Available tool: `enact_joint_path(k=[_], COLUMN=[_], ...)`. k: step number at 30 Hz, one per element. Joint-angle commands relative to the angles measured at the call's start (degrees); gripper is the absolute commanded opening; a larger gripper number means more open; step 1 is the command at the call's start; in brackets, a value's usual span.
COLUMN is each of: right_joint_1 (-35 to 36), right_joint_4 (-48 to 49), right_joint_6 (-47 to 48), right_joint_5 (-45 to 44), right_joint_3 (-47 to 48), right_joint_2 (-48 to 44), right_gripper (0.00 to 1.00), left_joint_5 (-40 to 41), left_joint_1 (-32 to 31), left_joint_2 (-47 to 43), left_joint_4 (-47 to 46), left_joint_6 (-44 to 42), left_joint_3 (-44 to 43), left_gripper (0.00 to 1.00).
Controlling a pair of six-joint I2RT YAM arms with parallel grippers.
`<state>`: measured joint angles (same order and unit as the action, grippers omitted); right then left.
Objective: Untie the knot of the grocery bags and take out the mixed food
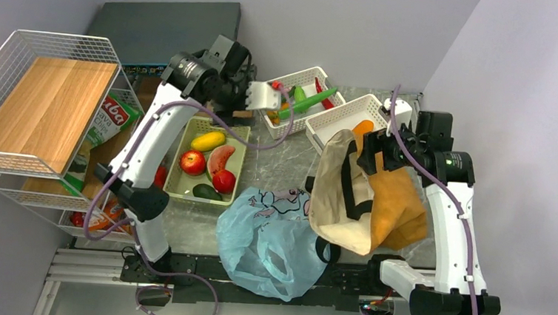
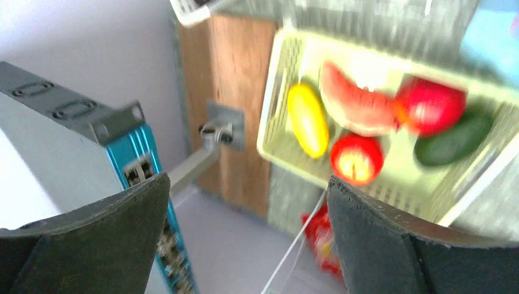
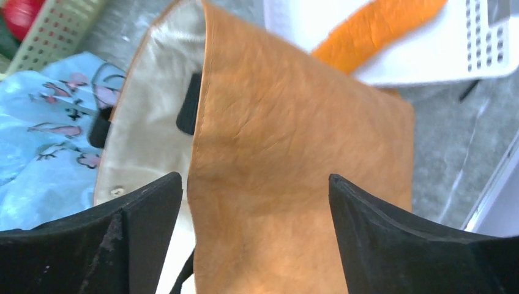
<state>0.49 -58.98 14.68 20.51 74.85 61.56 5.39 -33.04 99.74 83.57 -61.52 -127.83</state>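
Blue bag [image 1: 267,238], open tote [image 1: 399,203] slumped; fruit [image 1: 192,162] in basket [image 1: 180,185]

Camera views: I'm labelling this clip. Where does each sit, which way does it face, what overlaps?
Top external: above, behind the bases, looking down on the table; left arm and right arm show.
Left wrist: on the left gripper, looking down into the green basket; its fingers show.
Right wrist: on the right gripper, facing the canvas tote; its fingers show.
Shared: top and left wrist see the basket; top and right wrist the tote.

Blurred mango [image 2: 308,120], watermelon slice [image 2: 358,104], avocado [image 2: 451,142] in pale basket [image 2: 273,104]
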Motion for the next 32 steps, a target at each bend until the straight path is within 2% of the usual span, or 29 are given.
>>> enact_joint_path(k=[1,2,5,9,11,16,20,27,32], right_joint_1=[-0.2,-0.2,-0.2,-0.2,-0.2,-0.2,-0.2,-0.2,-0.2], right_joint_4=[0.3,0.9,4.0,8.3,10.1,15.9,20.1,20.4,20.4], right_joint_6=[-2.6,-3.5,-7.2,-10.2,-10.6,-10.9,-11.0,-11.1,-10.9], right_joint_5=[10.7,12.0,13.8,12.8,11.8,8.3,5.3,3.9,3.8], right_joint_3=[7.1,8.3,11.3,14.3,14.8,11.0,5.9,1.1,1.4], right_joint_2=[0.2,0.3,1.4,4.3,5.9,7.5,6.6,4.8,4.2], right_gripper=[0.96,0.99,1.00,1.00,1.00,1.00,1.00,1.00,1.00], left_joint_5=[-14.3,-16.2,-20.6,-30.3,-27.5,-17.7,-9.6,-11.2,-12.2], left_joint_1=[-0.1,0.0,1.3,7.4,8.2,8.3,9.1,13.0,13.7], left_joint_2=[3.5,2.8,1.1,3.0,2.7,-0.6,-4.6,-8.7,-7.9], left_joint_4=[-2.4,-4.7,-11.9,-14.2,-15.8,-18.0,-19.5,-19.7,-19.9], left_joint_6=[21.5,24.0,33.9,47.0,50.8,54.8,57.1,58.0,57.4], left_joint_3=[-10.0,-8.7,-5.1,-5.3,-3.6,-0.9,7.1,12.0,10.4], left_gripper=[0.99,0.99,1.00,0.99,0.99,0.99,0.99,0.99,0.99])
